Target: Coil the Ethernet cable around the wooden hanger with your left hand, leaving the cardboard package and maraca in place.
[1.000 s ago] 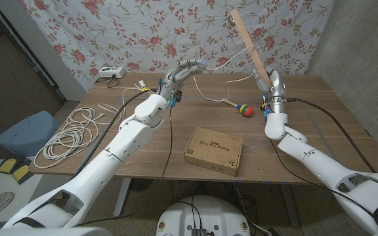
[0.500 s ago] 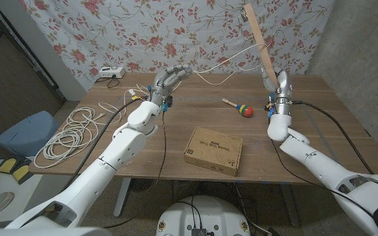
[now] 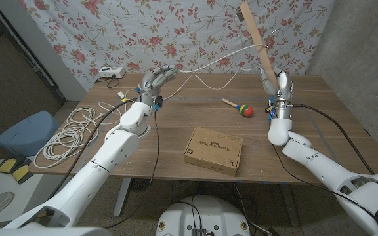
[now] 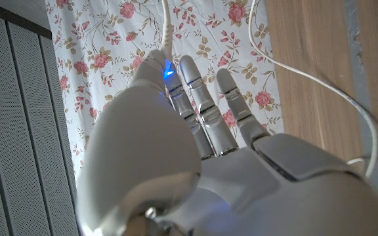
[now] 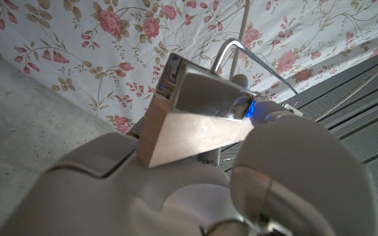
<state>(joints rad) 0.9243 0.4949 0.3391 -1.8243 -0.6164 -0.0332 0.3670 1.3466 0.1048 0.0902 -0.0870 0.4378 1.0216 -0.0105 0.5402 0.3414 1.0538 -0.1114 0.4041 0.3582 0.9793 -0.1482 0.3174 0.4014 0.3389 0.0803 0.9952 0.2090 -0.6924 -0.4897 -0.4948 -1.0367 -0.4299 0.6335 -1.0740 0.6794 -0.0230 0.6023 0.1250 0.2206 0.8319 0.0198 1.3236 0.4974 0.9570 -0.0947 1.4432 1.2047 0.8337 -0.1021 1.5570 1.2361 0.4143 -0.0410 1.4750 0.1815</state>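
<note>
My left hand [image 3: 158, 77] is raised over the back left of the table and grips the white Ethernet cable [image 3: 204, 66]. From it the cable stretches right and up to the wooden hanger [image 3: 257, 40]. My right hand [image 3: 278, 86] holds the hanger by its lower end, tilted up to the left. In the left wrist view the cable [image 4: 167, 27] runs past the fingertips of my left hand [image 4: 202, 151]. The right wrist view shows the hanger's wooden end [image 5: 189, 128] and metal hook [image 5: 240, 51] in my right hand [image 5: 254, 190]. The maraca [image 3: 239, 108] and the cardboard package [image 3: 213, 151] lie on the table.
The rest of the cable lies in a loose coil [image 3: 69, 135] at the table's left end. A white device [image 3: 111, 72] sits at the back left corner. A blue chair [image 3: 25, 133] stands left of the table. A flowered wall is close behind.
My left hand has moved left along the back of the table, drawing the cable out from the hanger. The hanger has shifted a little to the right and stands more upright.
</note>
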